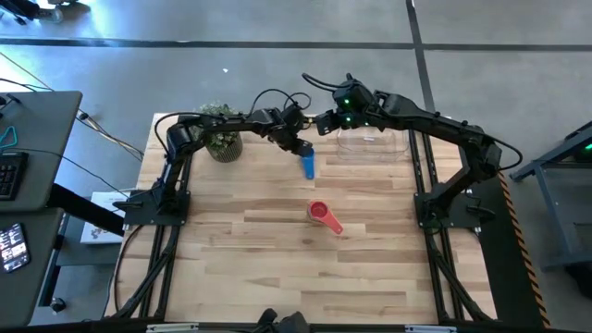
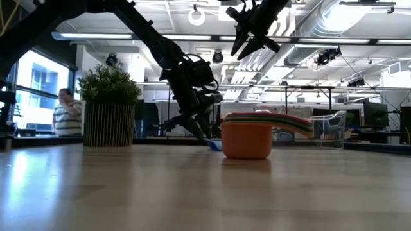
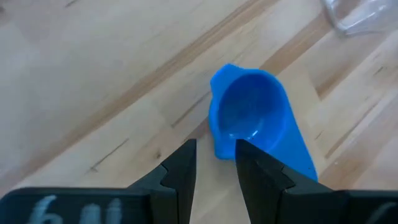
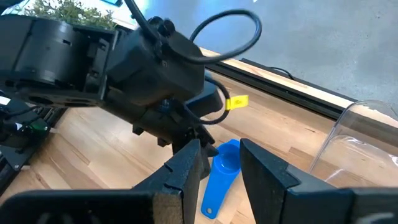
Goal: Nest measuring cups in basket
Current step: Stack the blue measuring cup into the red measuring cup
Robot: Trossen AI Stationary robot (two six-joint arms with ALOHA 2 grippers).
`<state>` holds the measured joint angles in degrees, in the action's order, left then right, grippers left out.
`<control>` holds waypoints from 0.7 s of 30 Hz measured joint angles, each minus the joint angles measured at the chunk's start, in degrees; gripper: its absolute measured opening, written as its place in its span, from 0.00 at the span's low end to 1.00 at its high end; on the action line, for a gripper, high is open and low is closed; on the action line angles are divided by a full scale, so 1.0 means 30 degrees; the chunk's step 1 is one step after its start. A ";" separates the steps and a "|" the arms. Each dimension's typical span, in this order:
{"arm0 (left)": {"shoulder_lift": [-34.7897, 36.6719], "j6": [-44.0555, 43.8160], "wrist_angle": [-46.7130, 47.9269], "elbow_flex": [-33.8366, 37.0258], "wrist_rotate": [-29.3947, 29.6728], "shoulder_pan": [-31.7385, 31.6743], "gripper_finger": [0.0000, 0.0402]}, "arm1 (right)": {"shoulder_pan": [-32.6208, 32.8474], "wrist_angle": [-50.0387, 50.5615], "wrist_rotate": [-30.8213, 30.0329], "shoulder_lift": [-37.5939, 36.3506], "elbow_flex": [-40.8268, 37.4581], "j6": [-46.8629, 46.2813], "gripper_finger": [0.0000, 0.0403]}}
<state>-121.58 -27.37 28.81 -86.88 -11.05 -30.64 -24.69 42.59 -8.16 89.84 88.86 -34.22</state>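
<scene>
The room is a big open workshop with ceiling lights and ducts, and a person [image 2: 66, 113] stands far back beyond the potted plant [image 1: 221, 139]. The pale wooden tabletop [image 1: 277, 268] looks smooth and flat, so a light plastic cup could skate if nudged.

Near the far edge sits the clear basket [image 1: 372, 142], thin-walled, and I'd guess easy to shove. The right pincer [image 1: 326, 120] hovers high beside it, fingers slightly parted, holding nothing.

Now the cups! The blue measuring cup [image 1: 307, 165] lies on the tabletop just beside the basket. The left pincer [image 3: 216, 160] is down over it, fingers narrow, the bowl's rim showing in the slim gap between them; it seems set to pinch the wall rather than lift yet. This cup should be light, stiff and a bit slick, so the bowl rim or the flat handle is the sensible hold.

Farther forward, mid-tabletop, the red-pink cup [image 1: 323, 215] lies apart; low down, its bowl fronts a fan of coloured handles.
</scene>
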 joint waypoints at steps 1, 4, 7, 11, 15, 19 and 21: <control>0.0000 -0.0035 -0.0039 0.0003 0.0008 0.0001 0.26 | 0.0000 -0.0012 -0.0007 0.0000 0.0000 0.0000 0.26; 0.0051 -0.0345 -0.0384 -0.0063 -0.0004 0.0001 0.26 | 0.0000 -0.0105 -0.0007 0.0000 0.0000 -0.0062 0.26; 0.0044 -0.0350 -0.0234 -0.0048 0.0009 0.0001 0.26 | 0.0059 -0.0138 -0.0014 0.0000 0.0000 -0.0094 0.26; 0.0044 -0.0352 -0.0253 -0.0048 0.0200 0.0016 0.26 | 0.0304 -0.0146 -0.0167 0.0000 0.0000 -0.0087 0.26; 0.0062 -0.0125 -0.0285 -0.0048 -0.0141 0.0016 0.26 | 0.0430 -0.0146 -0.0226 0.0000 0.0000 -0.0087 0.26; 0.0671 0.0407 -0.0242 -0.0041 -0.0139 0.0009 0.26 | 0.0415 -0.0146 -0.0267 0.0000 0.0000 -0.0252 0.26; 0.1196 0.0670 -0.0297 -0.0041 -0.0128 0.0009 0.26 | 0.0408 -0.0146 -0.0270 0.0000 0.0000 -0.0260 0.26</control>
<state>-117.99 -25.36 27.92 -87.00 -11.43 -30.61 -23.46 42.15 -8.97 89.84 88.86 -35.00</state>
